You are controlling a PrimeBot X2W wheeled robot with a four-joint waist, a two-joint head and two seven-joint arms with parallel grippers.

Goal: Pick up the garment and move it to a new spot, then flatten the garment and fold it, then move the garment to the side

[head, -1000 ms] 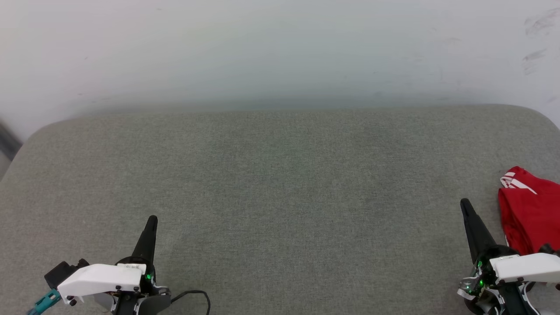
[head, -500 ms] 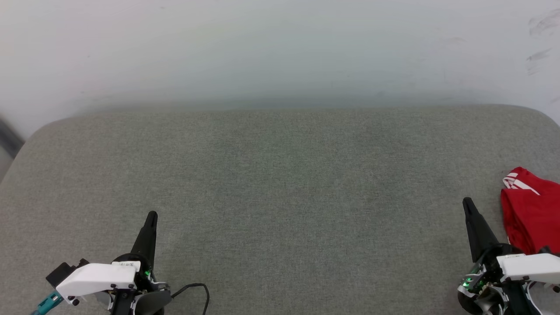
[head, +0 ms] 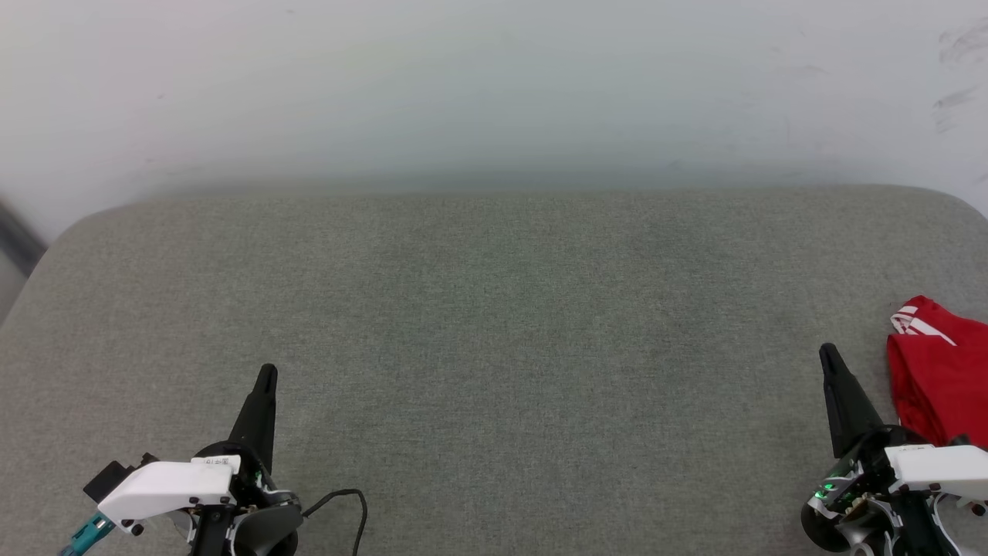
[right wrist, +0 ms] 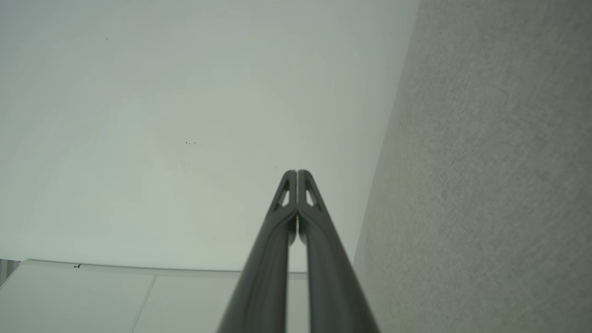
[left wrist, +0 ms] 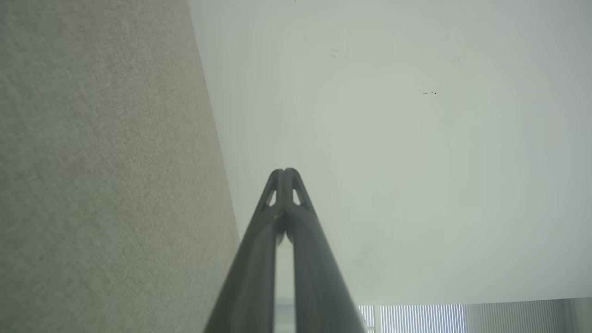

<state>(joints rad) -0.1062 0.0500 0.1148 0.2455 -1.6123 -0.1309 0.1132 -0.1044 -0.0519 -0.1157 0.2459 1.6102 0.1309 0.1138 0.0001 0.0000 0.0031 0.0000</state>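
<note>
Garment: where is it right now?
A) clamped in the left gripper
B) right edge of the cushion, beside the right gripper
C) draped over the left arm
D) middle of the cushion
B: the garment lies folded at the right edge of the cushion, just right of the right gripper.

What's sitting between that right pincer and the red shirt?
Nothing: the head view shows a narrow bare strip of grey surface between right pincer and red shirt.

Head view looks down at cushion [head: 494, 324]; 2 wrist views (tilted sideways) share wall [left wrist: 416, 138].
</note>
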